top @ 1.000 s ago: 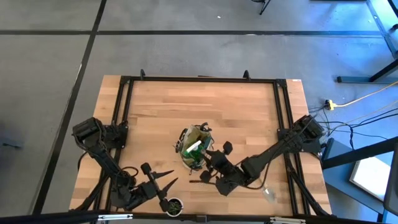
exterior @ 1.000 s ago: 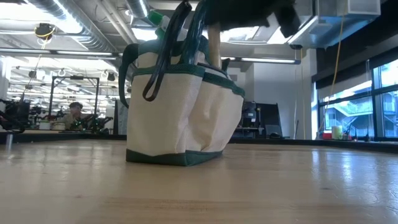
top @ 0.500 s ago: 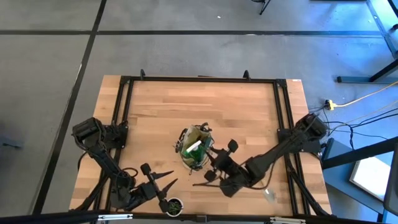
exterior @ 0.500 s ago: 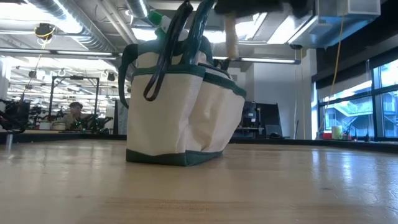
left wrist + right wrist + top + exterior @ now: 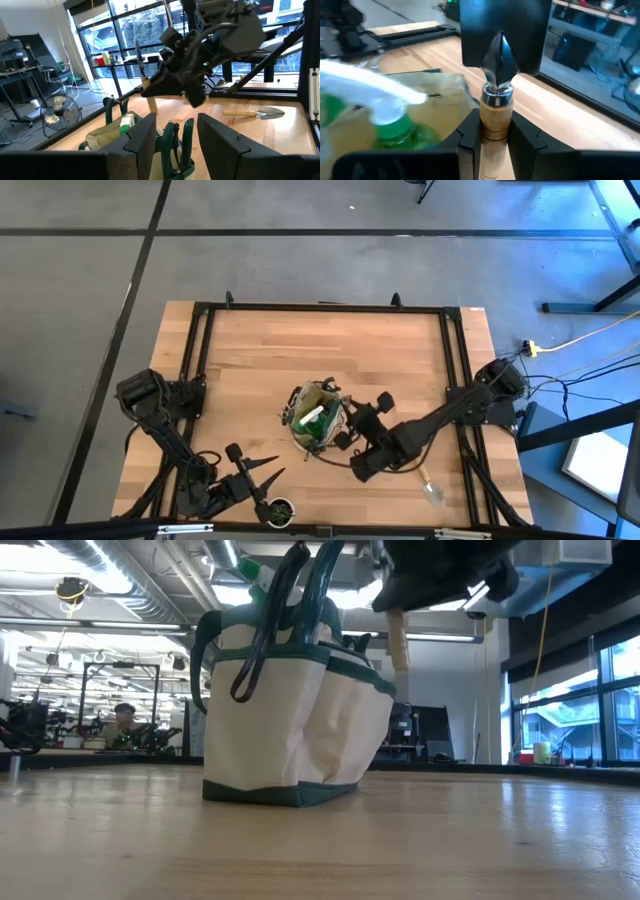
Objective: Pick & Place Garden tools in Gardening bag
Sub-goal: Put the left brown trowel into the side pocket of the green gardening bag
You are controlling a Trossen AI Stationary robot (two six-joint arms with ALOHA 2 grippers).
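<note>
The gardening bag [image 5: 298, 396] [image 5: 290, 730] stands upright on its base at mid-table. A green spray bottle with a white top [image 5: 312, 418] [image 5: 395, 127] sticks out of its mouth. My right gripper [image 5: 347, 430] [image 5: 496, 142] hovers just right of the bag, shut on a wooden-handled trowel with a black blade [image 5: 500, 35]. Another trowel [image 5: 430, 488] [image 5: 252, 112] lies flat near the front right corner. My left gripper [image 5: 262, 472] [image 5: 175, 135] waits open near the front edge, pointing level toward the bag. My right gripper pinches the trowel's wooden handle [image 5: 496, 117] between its two fingers [image 5: 470, 137], just below the metal collar. The fingers slant slightly down from the table's right side and lie across the handle. The trowel is lifted clear, roughly upright, blade up, handle end [image 5: 397, 645] hanging beside the bag's rim.
A small white pot with a green plant [image 5: 280, 510] sits at the front edge by my left gripper. A black frame [image 5: 320, 307] runs around the table. Bare wood lies behind the bag and left of it.
My right gripper has moved toward the table's right and far side, away from over the bag's mouth, and has rolled at the wrist. The trowel's hanging handle has gone with it, from above the bag's rim to beside the bag.
</note>
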